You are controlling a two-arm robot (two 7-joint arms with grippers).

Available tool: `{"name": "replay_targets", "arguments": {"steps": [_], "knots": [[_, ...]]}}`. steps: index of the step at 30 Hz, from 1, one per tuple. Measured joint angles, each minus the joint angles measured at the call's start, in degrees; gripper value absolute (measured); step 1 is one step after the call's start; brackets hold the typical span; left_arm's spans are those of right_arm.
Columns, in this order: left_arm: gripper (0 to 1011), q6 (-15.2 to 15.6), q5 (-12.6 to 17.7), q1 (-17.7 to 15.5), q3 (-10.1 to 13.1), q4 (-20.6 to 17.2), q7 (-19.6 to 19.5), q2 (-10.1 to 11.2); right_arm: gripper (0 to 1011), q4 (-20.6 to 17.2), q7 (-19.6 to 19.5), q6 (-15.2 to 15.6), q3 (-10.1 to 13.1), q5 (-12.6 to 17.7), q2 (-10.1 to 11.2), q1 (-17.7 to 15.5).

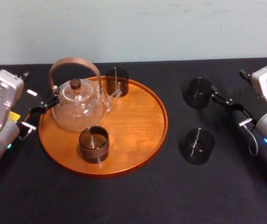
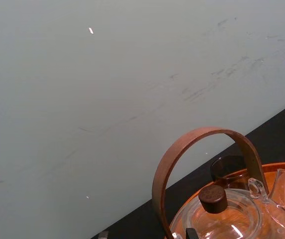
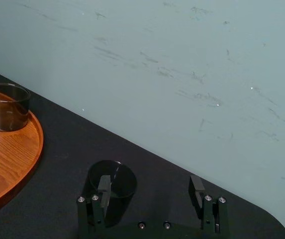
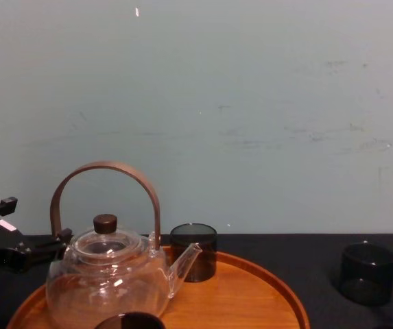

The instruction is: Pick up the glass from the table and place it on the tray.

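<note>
head / table (image 1: 138,200): black; tray (image 1: 145,140) centre-left, carrying teapot (image 1: 79,107), back glass (image 1: 117,80) and front glass (image 1: 94,144).
head / targets: far glass (image 1: 198,92) and near glass (image 1: 198,145), both upright on the table right of the tray, well apart from its rim.
head / right gripper (image 1: 220,97): just right of the far glass, so I take that one as the pick.
head / left gripper (image 1: 42,106): parked at the tray's left rim beside the teapot; open.
left wrist / lower right: teapot handle and lid, back glass behind them.
right wrist / fingers (image 3: 104,185): spread wide, nothing between them.
right wrist / far glass: lower centre, just beyond one finger and off-centre from the gap.
chest / far glass: lower right, upright on the table, clear of the tray rim.
handling (judgement): small thin-walled tumbler, so light, rigid, slick and brittle.
grip (judgement): take it from the side, across the straight wall at mid-height, with a gentle squeeze. Centre it in the gap first.
drop zone (judgement): the tray's right half looks bare.
</note>
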Motion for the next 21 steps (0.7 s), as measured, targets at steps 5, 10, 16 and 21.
{"name": "replay_targets", "arguments": {"steps": [5,10,16,21], "knots": [[1010,0.0,0.0,0.0,0.0,0.0,0.0,0.0,1002,0.0,0.0,0.0,0.0,0.0,0.0,0.0],[1010,0.0,0.0,0.0,0.0,0.0,0.0,0.0,1002,0.0,0.0,0.0,0.0,0.0,0.0,0.0],[1009,0.0,0.0,0.0,0.0,0.0,0.0,0.0,1002,0.0,0.0,0.0,0.0,0.0,0.0,0.0],[1010,0.0,0.0,0.0,0.0,0.0,0.0,0.0,1002,0.0,0.0,0.0,0.0,0.0,0.0,0.0]]}}
